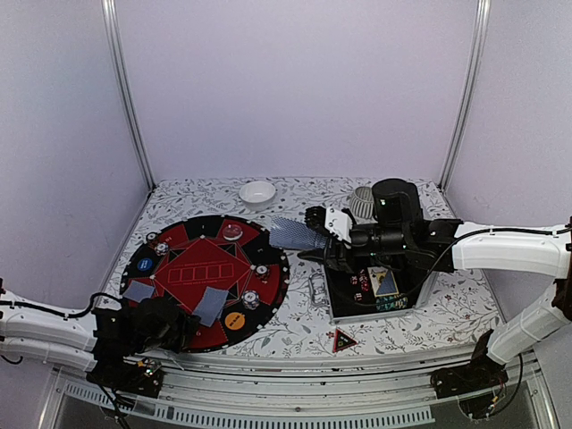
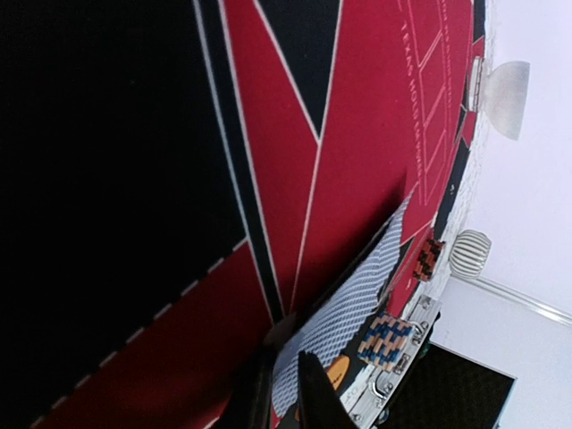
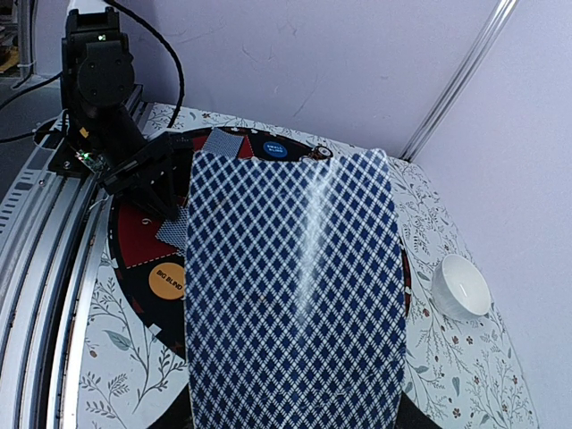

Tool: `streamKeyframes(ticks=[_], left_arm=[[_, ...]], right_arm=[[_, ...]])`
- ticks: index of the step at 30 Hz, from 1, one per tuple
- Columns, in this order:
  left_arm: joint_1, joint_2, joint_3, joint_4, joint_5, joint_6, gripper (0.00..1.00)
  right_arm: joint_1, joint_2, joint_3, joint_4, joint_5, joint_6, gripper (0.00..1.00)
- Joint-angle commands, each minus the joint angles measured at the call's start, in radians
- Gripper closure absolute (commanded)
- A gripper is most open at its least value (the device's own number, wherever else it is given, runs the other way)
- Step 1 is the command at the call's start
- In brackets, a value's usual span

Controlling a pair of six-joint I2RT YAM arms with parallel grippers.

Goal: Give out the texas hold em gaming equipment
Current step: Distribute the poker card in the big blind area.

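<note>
"What is sitting in the black box point(image 1: 343, 300)?"

"Your box is sitting on the bench point(image 1: 465, 304) under the right arm, holding mixed game pieces point(image 1: 382, 284) too small to sort out. Your right tool point(image 1: 320, 238) is clamping a playing card point(image 1: 293, 233) in the air, between box and round mat point(image 1: 201, 268)."

"And the left tool point(image 2: 286, 393)?"

"It's hovering at the edge of a second card point(image 2: 349, 304) lying on the mat. I cannot tell whether it is gripping."

Glossy white round bowl point(image 1: 257, 192): beyond and left of the black square open box point(image 1: 336, 299), well apart. Ribbed grey cup point(image 1: 361, 204): just behind box. Floral-print white tabletop point(image 1: 295, 335): under box.
</note>
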Motion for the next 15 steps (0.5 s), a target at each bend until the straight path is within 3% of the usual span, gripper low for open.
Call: streamKeyframes(ticks=[1, 15], left_arm=[[-0.030, 0.013, -0.008, -0.029, 0.005, -0.080, 0.83], [-0.072, 0.034, 0.017, -0.030, 0.071, -0.107, 0.68]], right_arm=[[0.005, -0.027, 0.023, -0.007, 0.004, -0.007, 0.57], [0.006, -0.028, 0.023, -0.009, 0.004, -0.007, 0.57]])
